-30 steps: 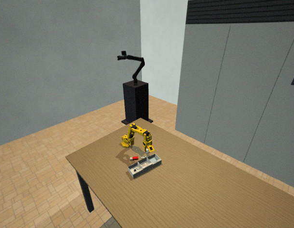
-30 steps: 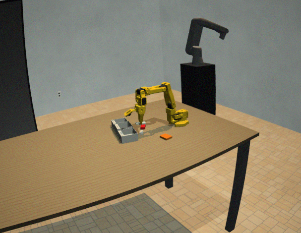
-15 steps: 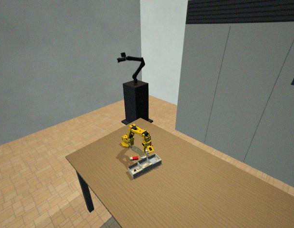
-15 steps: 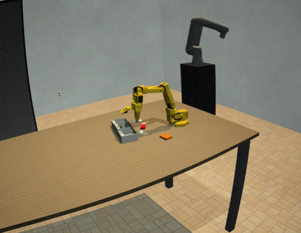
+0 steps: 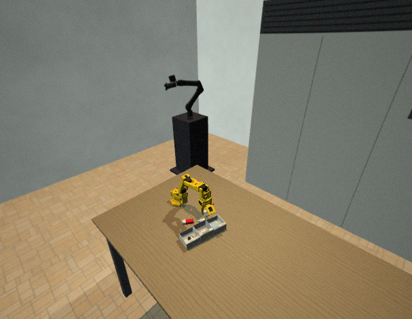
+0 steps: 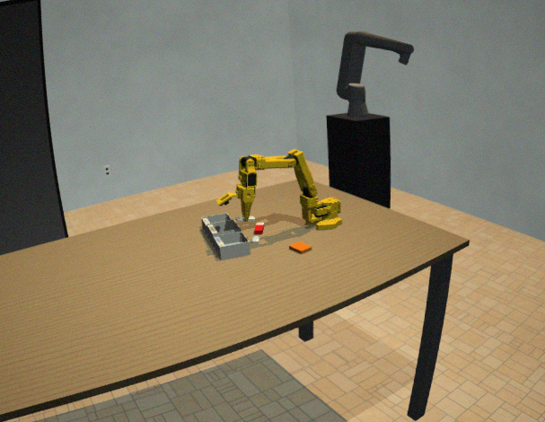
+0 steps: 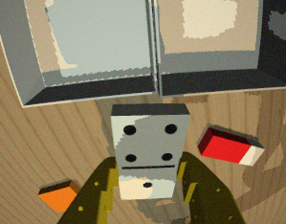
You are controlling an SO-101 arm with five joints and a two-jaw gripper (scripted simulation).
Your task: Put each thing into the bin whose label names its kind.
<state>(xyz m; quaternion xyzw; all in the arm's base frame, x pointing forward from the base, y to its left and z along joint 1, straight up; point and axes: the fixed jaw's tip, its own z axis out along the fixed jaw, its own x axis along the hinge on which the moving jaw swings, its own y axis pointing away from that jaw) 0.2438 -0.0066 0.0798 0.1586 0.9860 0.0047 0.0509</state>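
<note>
My gripper [image 7: 148, 175] [image 5: 206, 214] [image 6: 246, 216] is shut on a grey domino [image 7: 149, 138] with black pips. It holds the domino flat, pips up, just above the table and close in front of the row of grey bins [image 5: 199, 241] [image 6: 233, 250] [image 7: 19, 58]. In the wrist view the domino's far end sits below the wall between two bins. Both bins look empty. Other labels are hidden.
A red piece with a white end [image 7: 229, 146] [image 5: 189, 220] [image 6: 259, 227] lies on the table right of the domino. A flat orange piece [image 7: 58, 196] [image 6: 300, 247] lies nearer the arm's base. A small white thing [image 6: 255, 238] lies by the bins.
</note>
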